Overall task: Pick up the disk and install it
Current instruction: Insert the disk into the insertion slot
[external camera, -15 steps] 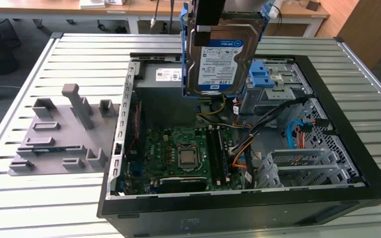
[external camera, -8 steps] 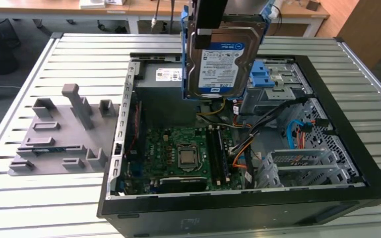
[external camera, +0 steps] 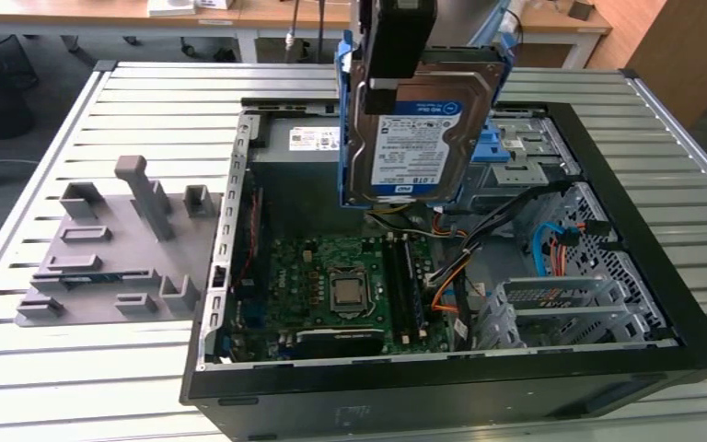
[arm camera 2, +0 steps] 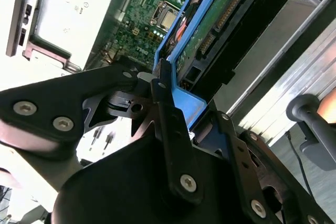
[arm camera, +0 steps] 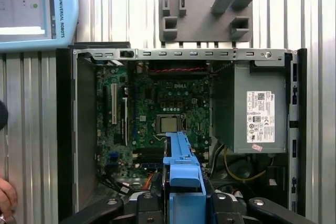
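Blue-framed disk (external camera: 422, 138), we log it hanging upright over the open computer case (external camera: 452, 391), gripper (external camera: 390, 81), fingers closed on its handle, motherboard (external camera: 317, 276) beneath.

The hand (arm camera: 184, 204) grips the disk (arm camera: 181, 169) by its blue carrier, edge-on above the open computer case (arm camera: 184, 53); beneath lie the green motherboard (arm camera: 152, 98) with its processor socket (arm camera: 169, 125) and, against one case wall, the grey power supply box (arm camera: 252, 108). Beside the case a grey fixture plate (arm camera: 205, 30) lies on the slatted surface (arm camera: 310, 14); a teach pendant (arm camera: 31, 9) sits near one case corner.
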You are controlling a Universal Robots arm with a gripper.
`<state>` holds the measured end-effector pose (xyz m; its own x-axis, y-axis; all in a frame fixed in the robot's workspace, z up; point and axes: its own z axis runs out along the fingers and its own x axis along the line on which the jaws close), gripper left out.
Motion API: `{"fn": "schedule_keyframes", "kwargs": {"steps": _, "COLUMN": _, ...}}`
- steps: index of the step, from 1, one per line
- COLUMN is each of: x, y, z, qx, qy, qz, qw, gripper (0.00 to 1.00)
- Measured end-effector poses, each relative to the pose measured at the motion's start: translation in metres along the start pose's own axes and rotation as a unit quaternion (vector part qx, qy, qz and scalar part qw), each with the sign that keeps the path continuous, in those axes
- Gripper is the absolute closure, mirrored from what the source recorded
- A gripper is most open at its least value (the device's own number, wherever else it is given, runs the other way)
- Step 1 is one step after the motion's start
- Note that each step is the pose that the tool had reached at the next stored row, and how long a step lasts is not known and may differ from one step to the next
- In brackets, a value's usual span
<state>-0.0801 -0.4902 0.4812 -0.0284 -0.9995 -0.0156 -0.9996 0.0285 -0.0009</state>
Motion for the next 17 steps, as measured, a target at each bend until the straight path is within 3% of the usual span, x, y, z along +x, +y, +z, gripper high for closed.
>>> {"fn": "schedule_keyframes", "kwargs": {"steps": 3, "x": 0.0058, "y": -0.0002, "z": -0.0001, "qx": 0.0, "qy": 0.0001, "qz": 0.0, "qw": 1.0, "gripper": 0.64}}
{"fn": "schedule_keyframes", "kwargs": {"steps": 14, "x": 0.0097, "y": -0.0078, "z": 0.0009, "qx": 0.0, "qy": 0.0, "qz": 0.0, "qw": 1.0, "gripper": 0.64}}
{"fn": "schedule_keyframes", "kwargs": {"steps": 17, "x": 0.0177, "y": -0.0086, "z": 0.0016, "qx": 0.0, "qy": 0.0, "qz": 0.0, "qw": 1.0, "gripper": 0.64}}
